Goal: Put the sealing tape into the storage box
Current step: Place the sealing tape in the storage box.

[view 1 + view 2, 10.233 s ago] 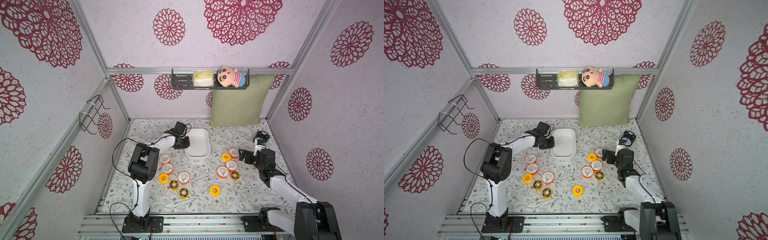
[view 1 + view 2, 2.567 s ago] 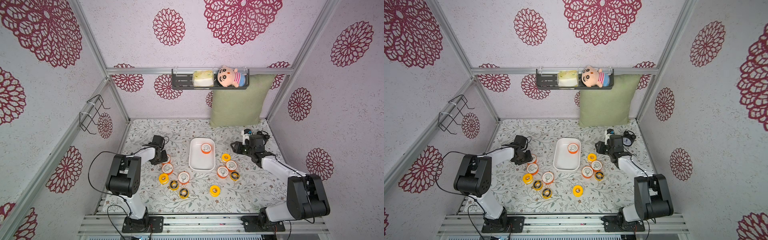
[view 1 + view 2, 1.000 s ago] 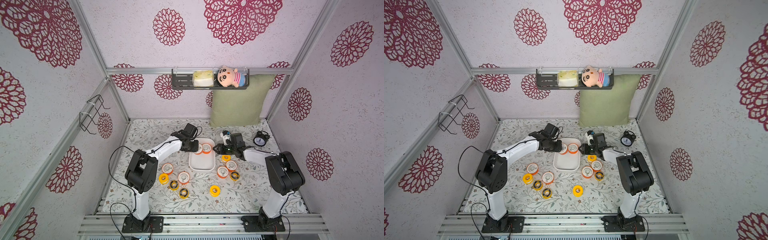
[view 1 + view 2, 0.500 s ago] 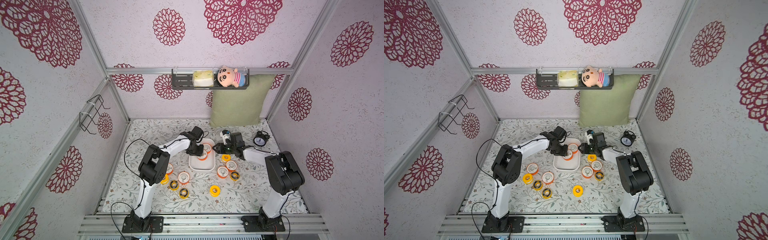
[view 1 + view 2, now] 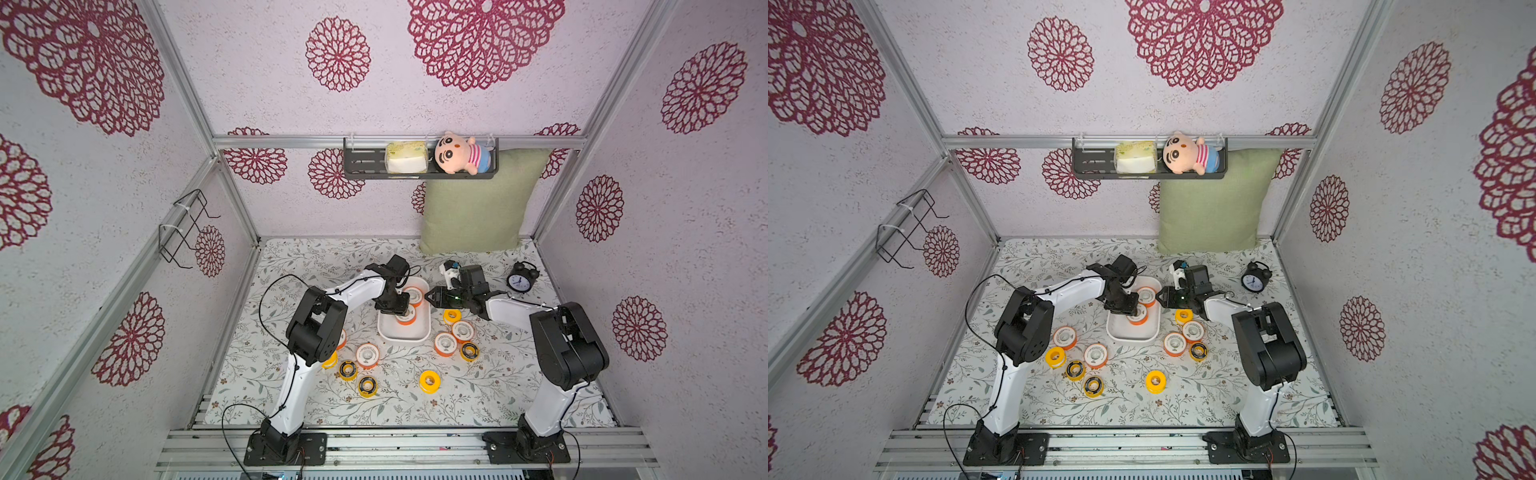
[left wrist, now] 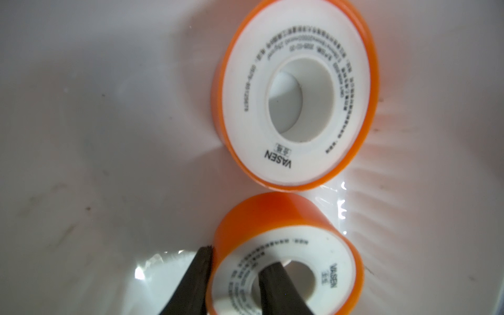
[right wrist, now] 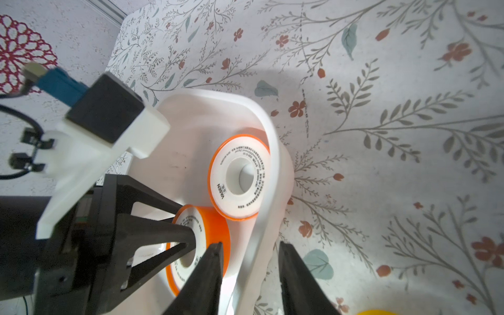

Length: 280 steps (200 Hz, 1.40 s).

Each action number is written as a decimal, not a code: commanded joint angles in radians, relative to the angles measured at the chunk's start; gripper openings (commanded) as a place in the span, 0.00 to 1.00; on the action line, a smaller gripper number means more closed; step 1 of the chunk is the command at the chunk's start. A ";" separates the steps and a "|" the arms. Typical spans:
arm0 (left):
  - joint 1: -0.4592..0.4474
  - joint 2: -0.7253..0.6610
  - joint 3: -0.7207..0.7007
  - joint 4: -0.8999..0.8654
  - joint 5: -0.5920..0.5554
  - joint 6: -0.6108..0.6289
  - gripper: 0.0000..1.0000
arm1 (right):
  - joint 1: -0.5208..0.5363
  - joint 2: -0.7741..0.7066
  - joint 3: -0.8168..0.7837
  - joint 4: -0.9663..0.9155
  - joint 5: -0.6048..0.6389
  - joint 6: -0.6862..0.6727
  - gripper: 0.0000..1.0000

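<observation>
Only in wrist views is the left hand seen clamped on a sealing tape spool; the right hand holds nothing.

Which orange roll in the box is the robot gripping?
The roll nearer the arms' bases: the left gripper pinches its wall; the other lies free.

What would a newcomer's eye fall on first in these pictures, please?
First, the white storage box mid-table: the left pincer pinches an orange spool inside it, one finger in its hole, beside a second spool, while the right pincer straddles the box's rim. Then the loose spools scattered on the floral cloth around it, and the plush doll lying on the back-wall shelf.
</observation>
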 commanded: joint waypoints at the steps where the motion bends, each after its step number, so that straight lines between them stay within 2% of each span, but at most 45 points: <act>1: -0.008 0.022 0.033 -0.004 0.024 0.009 0.33 | 0.005 0.007 0.031 -0.005 -0.012 0.007 0.40; 89: -0.008 0.069 0.092 0.015 0.054 -0.014 0.42 | 0.006 -0.001 0.032 -0.015 0.005 0.003 0.41; 174: -0.009 0.047 0.078 0.045 0.106 -0.029 0.42 | 0.005 -0.034 0.035 -0.041 0.053 -0.015 0.43; 212: -0.007 0.012 0.058 0.044 0.101 -0.031 0.47 | 0.005 -0.102 0.026 -0.075 0.144 -0.032 0.46; 237: -0.007 -0.046 0.027 0.055 0.067 -0.033 0.51 | 0.000 -0.163 0.007 -0.102 0.214 -0.058 0.48; 280: -0.007 -0.163 -0.064 0.109 0.038 -0.046 0.52 | -0.012 -0.254 -0.036 -0.161 0.308 -0.103 0.51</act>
